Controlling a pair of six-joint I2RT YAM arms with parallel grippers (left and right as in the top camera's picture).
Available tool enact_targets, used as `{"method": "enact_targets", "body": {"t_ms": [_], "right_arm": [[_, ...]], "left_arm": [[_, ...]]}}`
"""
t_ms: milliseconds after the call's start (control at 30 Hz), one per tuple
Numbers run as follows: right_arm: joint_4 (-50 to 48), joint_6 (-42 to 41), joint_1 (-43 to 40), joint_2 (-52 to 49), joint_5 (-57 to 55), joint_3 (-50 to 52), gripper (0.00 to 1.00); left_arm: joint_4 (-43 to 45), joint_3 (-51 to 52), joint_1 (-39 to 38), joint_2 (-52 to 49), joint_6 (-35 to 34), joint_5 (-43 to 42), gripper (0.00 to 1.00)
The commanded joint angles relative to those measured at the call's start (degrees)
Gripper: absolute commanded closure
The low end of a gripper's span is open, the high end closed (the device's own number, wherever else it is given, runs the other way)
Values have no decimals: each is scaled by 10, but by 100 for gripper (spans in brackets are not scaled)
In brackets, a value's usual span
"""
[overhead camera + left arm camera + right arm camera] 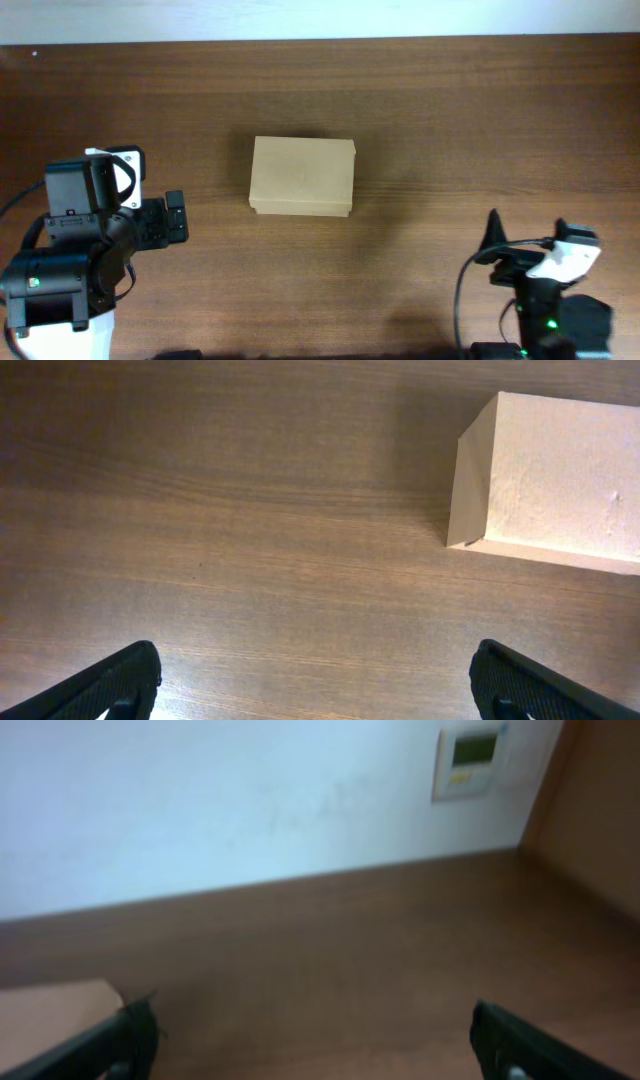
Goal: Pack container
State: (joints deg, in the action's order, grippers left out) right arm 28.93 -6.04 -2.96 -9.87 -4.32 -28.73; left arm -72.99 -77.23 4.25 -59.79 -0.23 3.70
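Note:
The container [302, 177] is a plain tan cardboard box with its lid shut, lying flat near the middle of the wooden table. It also shows at the upper right of the left wrist view [555, 485] and at the lower left edge of the right wrist view [50, 1020]. My left gripper [315, 680] is open and empty over bare wood, to the left of the box; in the overhead view it is at the left [175, 218]. My right gripper [315, 1040] is open and empty; in the overhead view it is at the lower right [495, 240], apart from the box.
The wooden table [450, 120] runs to a white wall [250, 800] at the back. A small wall panel with a display [468, 760] hangs on that wall. A brown side panel [600, 810] stands at the right.

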Motion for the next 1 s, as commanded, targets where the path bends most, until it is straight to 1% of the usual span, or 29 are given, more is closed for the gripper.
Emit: {"method": "enact_targets", "body": {"t_ms": [0, 100, 200, 567, 767, 967], "right_arm": [[-40, -5, -4, 34, 12, 70, 1], [-71, -5, -4, 64, 12, 124, 1], [-75, -5, -4, 98, 12, 162, 1], [-64, -5, -4, 96, 11, 186, 1], [-65, -4, -4, 96, 11, 222, 1], [-69, -4, -4, 96, 11, 222, 1]], "left_arm": [[1, 4, -1, 0, -2, 7, 1], [1, 4, -1, 0, -2, 7, 0], [1, 4, -1, 0, -2, 7, 0], [1, 4, -1, 0, -2, 7, 1], [1, 4, -1, 0, -2, 7, 0], [1, 4, -1, 0, -2, 7, 0]]}}
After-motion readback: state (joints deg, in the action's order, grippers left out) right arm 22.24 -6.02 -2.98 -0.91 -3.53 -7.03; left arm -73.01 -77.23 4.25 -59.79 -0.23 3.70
